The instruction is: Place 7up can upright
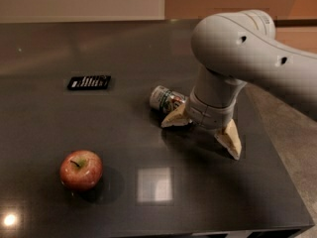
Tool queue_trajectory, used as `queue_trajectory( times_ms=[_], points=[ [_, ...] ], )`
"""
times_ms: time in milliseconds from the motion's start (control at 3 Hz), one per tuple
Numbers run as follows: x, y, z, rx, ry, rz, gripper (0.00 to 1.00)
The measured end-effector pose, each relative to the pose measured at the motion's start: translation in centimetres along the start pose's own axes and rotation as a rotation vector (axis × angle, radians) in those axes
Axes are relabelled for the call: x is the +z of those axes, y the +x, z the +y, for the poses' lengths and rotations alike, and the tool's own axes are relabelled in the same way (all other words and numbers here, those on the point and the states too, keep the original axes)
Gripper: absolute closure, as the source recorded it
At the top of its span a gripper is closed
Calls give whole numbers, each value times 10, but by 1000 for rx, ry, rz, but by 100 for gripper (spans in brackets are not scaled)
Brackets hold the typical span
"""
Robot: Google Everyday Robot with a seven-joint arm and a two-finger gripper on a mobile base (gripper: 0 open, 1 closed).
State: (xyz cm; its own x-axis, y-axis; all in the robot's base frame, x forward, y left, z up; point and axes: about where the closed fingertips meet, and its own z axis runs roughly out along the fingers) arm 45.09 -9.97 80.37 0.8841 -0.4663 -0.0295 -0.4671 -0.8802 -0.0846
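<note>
Claw-wise, the two-finger gripper (199,139) with the tan fingers (176,118) hangs low over the dark glossy tabletop (44,128), right of centre in the frame. Its jaws are spread wide with nothing between them. It hangs off the big grey robot arm (237,48) that comes in from the upper right.

What could go wrong, as I see it:
- The small silver-white 7up can with green lettering (166,99) is on its side, not upright, so the job isn't done yet. It's a round can on a slick surface, so any sideways bump from a finger could send it rolling toward the upper left.
- If the jaws close where they are now, my guess is they'd pinch air or just clip the can's end and spin it.
- Even with a good grab, tipping it up and letting go while it's off-vertical could drop it right back on its side.

The can sits just up and left of the claw, around the middle of the frame. Its right end is right beside the nearer finger, outside the gap. I can't tell whether it's actually touching.

Also on the table: a shiny red apple (80,169) at lower left, well away, and a flat black rectangular thing with white markings (89,82) at upper left.
</note>
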Motion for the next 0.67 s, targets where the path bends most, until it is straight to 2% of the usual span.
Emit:
queue_trajectory(
  times_ms=[667],
  points=[
    [-21, 3, 33, 41, 63, -85, 0]
  ],
)
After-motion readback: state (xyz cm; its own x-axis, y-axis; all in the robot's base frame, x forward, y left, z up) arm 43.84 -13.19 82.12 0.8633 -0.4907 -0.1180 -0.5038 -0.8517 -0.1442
